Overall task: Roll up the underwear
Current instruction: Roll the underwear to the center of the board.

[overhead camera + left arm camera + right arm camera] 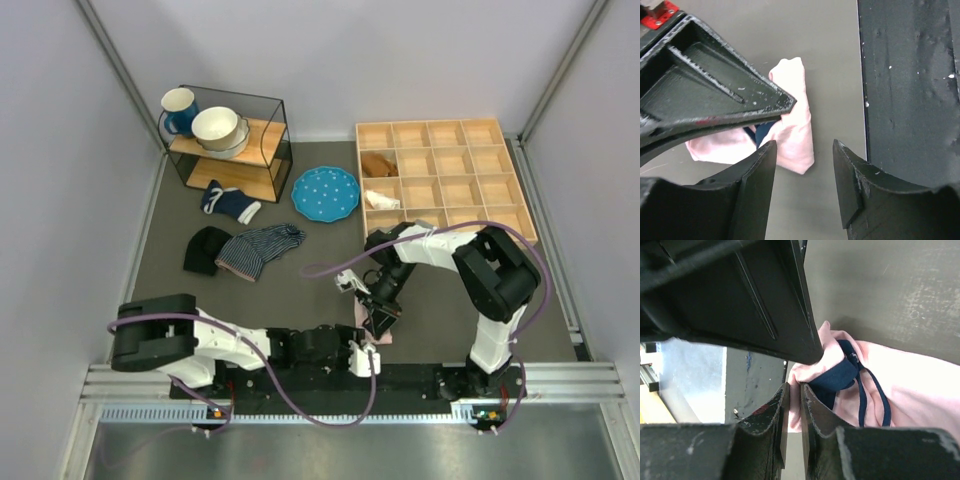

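Underwear (372, 338): lies on the bench (260, 300) near its near edge, between the two arm bases, directly under the right end effector (382, 318). Partly gathered, not flat. The left wrist view shows a bunched pink lobe with a flatter flap running off to one side.

Right end effector (794, 390): fingers pressed almost together, with a thin fold of pink cloth caught between them at the garment's edge. The navy trim (832, 380) loops out just beside the pinch.

Left end effector (804, 150): fingers spread, holding nothing, low over the bench just beside the pink lobe (795, 125). Whether it touches the cloth, you cannot tell.

Handling judgement:
- Light, limp, thin fabric. It will not hold a shape by itself and will drape from any single pinch.
- A loose roll is likely to spring open once you let go, so expect to pin it.
- It may slide on the dark mat rather than turn over if you push it.
- The trim is thicker and probably elastic, so it gives the firmest purchase. The thin navy strands could snag a finger.

Where to take hold: pinch through the trimmed edge, taking several layers at once, and use the free left end effector to press down the opposite flap while the right turns the cloth over itself.
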Motion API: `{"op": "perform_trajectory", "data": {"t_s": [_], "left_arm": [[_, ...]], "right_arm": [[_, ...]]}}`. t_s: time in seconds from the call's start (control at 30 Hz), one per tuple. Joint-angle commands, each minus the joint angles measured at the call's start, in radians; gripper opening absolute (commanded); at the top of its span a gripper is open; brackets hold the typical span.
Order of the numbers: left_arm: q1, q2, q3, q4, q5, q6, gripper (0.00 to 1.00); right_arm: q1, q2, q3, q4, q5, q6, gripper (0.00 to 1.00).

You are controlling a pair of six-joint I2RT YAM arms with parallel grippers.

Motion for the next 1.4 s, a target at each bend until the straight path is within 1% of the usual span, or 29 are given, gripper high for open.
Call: {"op": "perform_trajectory", "data": {"t_s": [0.0,0.1,0.17,0.37,0.5,0.67,0.73,0.8,0.83,0.87,0.93,0.97,1.0,1.03,1.1,1.13,1.2,1.23,1.27,1.3,1.33,1.37], "left_arm": [[-0.024,-0.124,-0.05,0.083,-0.05,0.023,0.54],[-0.027,-0.174,-0.07,0.07,-0.051,0.027,0.56],[-0.027,-0.177,-0.069,0.062,-0.053,0.035,0.57],[-0.029,-0.077,-0.011,0.047,-0.039,0.054,0.58],[-0.027,0.022,0.029,0.037,-0.073,0.064,0.58],[-0.027,0.07,0.06,0.034,-0.111,0.075,0.58],[-0.026,0.081,0.066,0.031,-0.107,0.075,0.52],[-0.026,0.09,0.071,0.018,-0.093,0.074,0.4],[-0.026,0.092,0.078,0.01,-0.088,0.064,0.21],[-0.026,0.093,0.083,-0.01,-0.085,0.058,0.12],[-0.023,0.093,0.092,-0.038,-0.048,0.034,0.0],[-0.017,0.089,0.097,-0.056,-0.024,0.023,0.0],[-0.011,0.087,0.106,-0.109,-0.002,0.006,0.0],[-0.003,0.09,0.129,-0.143,0.062,-0.029,0.0],[0.029,0.096,0.153,-0.223,0.094,-0.08,0.0],[0.043,0.101,0.176,-0.248,0.195,-0.124,0.0],[0.086,0.118,0.201,-0.291,0.248,-0.167,0.0],[0.121,0.125,0.224,-0.327,0.315,-0.196,0.0],[0.143,0.144,0.235,-0.34,0.352,-0.216,0.0],[0.167,0.154,0.247,-0.354,0.392,-0.236,0.0],[0.218,0.167,0.271,-0.381,0.43,-0.271,0.0],[0.239,0.193,0.282,-0.392,0.5,-0.288,0.0]], "right_arm": [[-0.009,0.011,0.033,-0.031,-0.04,-0.027,0.14],[-0.009,0.015,0.033,-0.032,-0.038,-0.027,0.14],[-0.009,0.017,0.033,-0.034,-0.038,-0.027,0.14],[-0.009,0.018,0.033,-0.037,-0.038,-0.025,0.14],[-0.013,0.021,0.032,-0.038,-0.037,-0.027,0.14],[-0.015,0.026,0.032,-0.04,-0.032,-0.031,0.14],[-0.017,0.027,0.032,-0.038,-0.031,-0.031,0.14],[-0.017,0.026,0.032,-0.04,-0.029,-0.031,0.15],[-0.017,0.027,0.032,-0.04,-0.029,-0.031,0.15],[-0.017,0.026,0.032,-0.038,-0.028,-0.031,0.15],[-0.018,0.023,0.033,-0.038,-0.025,-0.031,0.15],[-0.026,0.021,0.035,-0.038,-0.025,-0.03,0.15],[-0.03,0.009,0.036,-0.037,-0.023,-0.027,0.16],[-0.039,0.002,0.036,-0.035,-0.023,-0.028,0.18],[-0.079,-0.047,0.038,-0.024,-0.014,-0.016,0.22],[-0.101,-0.075,0.035,-0.015,-0.008,-0.007,0.25],[-0.17,-0.13,0.012,0.043,0.023,0.03,0.3],[-0.191,-0.203,-0.001,0.073,0.04,0.045,0.34],[-0.214,-0.239,-0.027,0.13,0.057,0.082,0.36],[-0.268,-0.282,-0.04,0.156,0.084,0.093,0.38],[-0.294,-0.357,-0.051,0.179,0.093,0.102,0.4],[-0.326,-0.402,-0.071,0.228,0.106,0.125,0.41]]}}
